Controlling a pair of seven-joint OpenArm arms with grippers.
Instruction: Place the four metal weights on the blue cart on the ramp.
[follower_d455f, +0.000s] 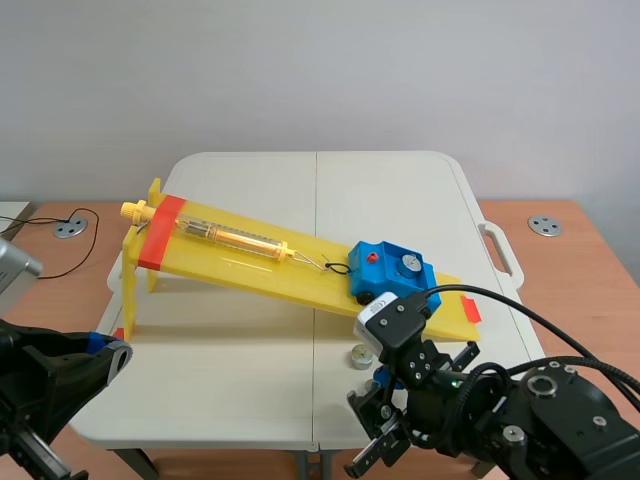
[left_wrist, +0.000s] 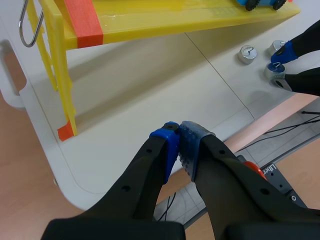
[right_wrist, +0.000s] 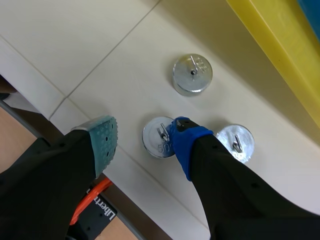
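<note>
A white folding table (follower_d455f: 250, 200) stands before a pale wall, carrying a yellow ramp (follower_d455f: 250, 265). The blue cart (follower_d455f: 385, 270) sits at the ramp's low end, about four o'clock on the tabletop, with one silver weight (follower_d455f: 407, 264) on top. At five o'clock the right gripper (right_wrist: 141, 137) is closing around the middle weight (right_wrist: 159, 137), which lies close by its blue pad. A second weight (right_wrist: 193, 74) lies ahead and a third weight (right_wrist: 236, 141) just outside that finger. The left gripper (left_wrist: 179, 145), at seven o'clock over the table's edge, is closed on nothing.
</note>
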